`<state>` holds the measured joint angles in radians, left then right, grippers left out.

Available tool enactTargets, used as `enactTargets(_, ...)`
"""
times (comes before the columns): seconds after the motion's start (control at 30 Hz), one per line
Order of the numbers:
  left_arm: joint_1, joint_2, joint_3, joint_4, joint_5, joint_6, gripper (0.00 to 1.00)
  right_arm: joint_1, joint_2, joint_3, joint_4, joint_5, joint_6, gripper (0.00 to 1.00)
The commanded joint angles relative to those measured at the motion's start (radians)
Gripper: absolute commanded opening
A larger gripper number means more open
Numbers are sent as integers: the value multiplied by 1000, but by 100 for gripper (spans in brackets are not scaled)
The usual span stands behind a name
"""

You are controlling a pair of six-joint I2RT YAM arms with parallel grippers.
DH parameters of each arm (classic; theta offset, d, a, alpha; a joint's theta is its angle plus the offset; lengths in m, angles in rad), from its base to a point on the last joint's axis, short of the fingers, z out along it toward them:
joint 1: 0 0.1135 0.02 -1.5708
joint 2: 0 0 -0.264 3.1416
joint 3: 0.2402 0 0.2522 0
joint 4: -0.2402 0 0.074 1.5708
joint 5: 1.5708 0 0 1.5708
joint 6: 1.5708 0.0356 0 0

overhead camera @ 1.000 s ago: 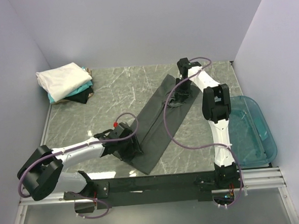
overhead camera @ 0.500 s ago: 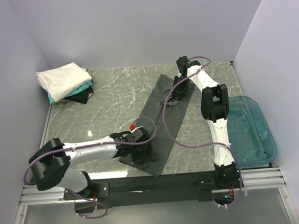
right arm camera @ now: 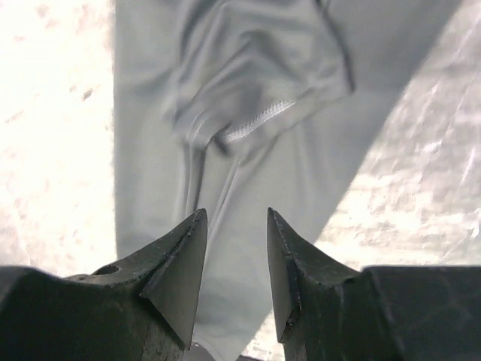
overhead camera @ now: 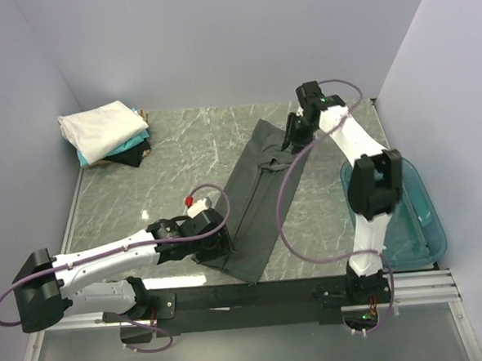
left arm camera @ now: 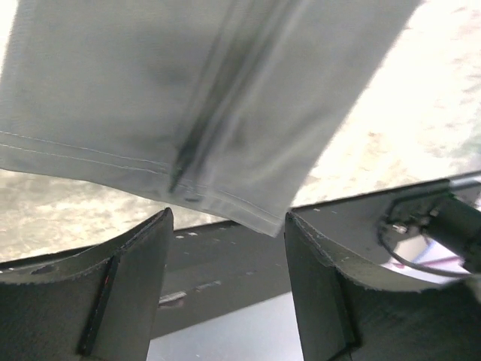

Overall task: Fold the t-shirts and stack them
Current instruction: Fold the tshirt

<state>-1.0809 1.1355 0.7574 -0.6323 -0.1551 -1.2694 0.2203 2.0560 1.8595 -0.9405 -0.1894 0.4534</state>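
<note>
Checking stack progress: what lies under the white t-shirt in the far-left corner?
Beneath the white t-shirt a teal shirt peeks out at the edge, and a black one lies at the bottom. Their middles, and anything else between them, are covered.

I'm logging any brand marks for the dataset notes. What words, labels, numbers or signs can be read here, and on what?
No text can be read in any view.
Long folded charcoal-grey cloth t-shirt: plain, only hem stitching shows.
Stack of folded white, teal and black cloth shirts: no print or tag visible.
Translucent blue plastic tub: no label visible.
</note>
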Motion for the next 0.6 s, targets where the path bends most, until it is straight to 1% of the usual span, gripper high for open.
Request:
enactTargets(0.0, -4, 16, -38, 60, -35, -13, 66, 28, -181, -179, 80, -16, 25, 45)
enactTargets(0.07, -5, 46, -33, 80, -43, 4, 66, 50, -232, -271, 135, -21, 39, 45)
enactTargets(0.1, -5, 79, -32, 92, -44, 10, 66, 57, -252, -348, 149, -19, 45, 45)
enactTargets(0.2, -5, 130, -23, 130, -50, 39, 66, 100, -292, -465, 195, -19, 67, 45)
enactTargets(0.37, -1, 179, -17, 172, -73, 68, 65, 180, -278, -551, 244, 7, 88, 45)
enactTargets(0.57, 3, 256, -7, 192, -75, 94, 65, 185, -249, -583, 295, 10, 97, 45)
